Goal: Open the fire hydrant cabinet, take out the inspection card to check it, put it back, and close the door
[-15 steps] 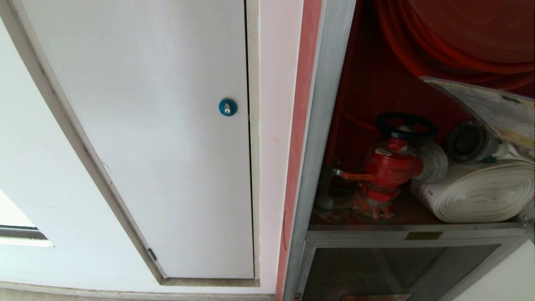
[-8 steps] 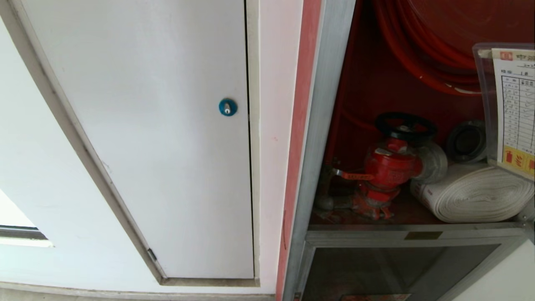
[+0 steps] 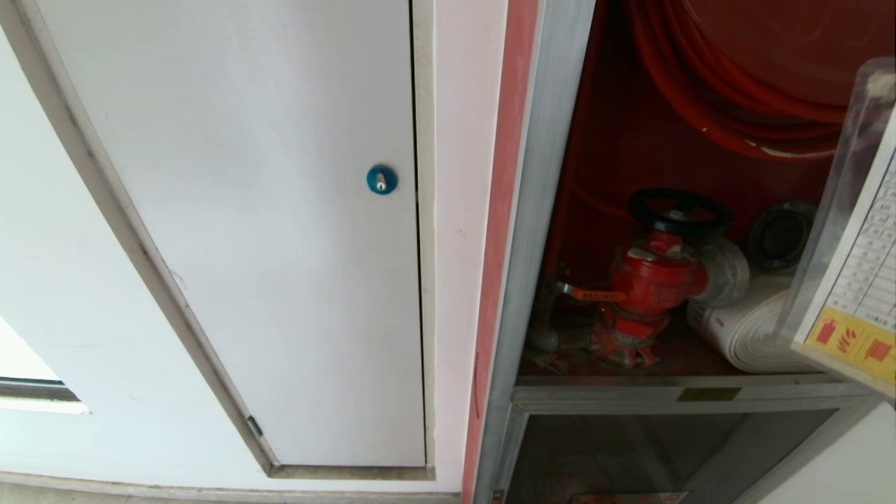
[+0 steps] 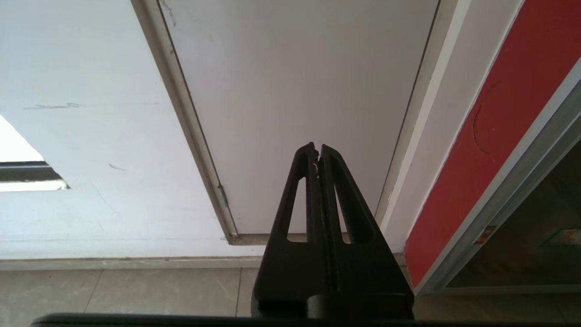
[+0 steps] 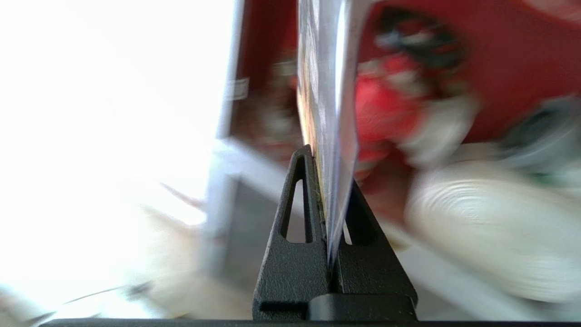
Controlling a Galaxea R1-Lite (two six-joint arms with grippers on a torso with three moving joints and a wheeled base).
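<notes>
Item, inspection card point(image 3: 850, 280) in clear sleeve: clamped in my right gripper point(image 5: 327, 181), right of the red valve point(image 3: 647, 280); I should keep its print facing me, edge pinched firmly.

Glossy plastic-sleeved inspection card point(image 3: 850, 280) (apparently paper), brushed-metal frame point(image 3: 539, 210)

red valve point(image 3: 647, 290) and hose point(image 3: 745, 336) on cabinet floor point(image 3: 560, 364).
</notes>
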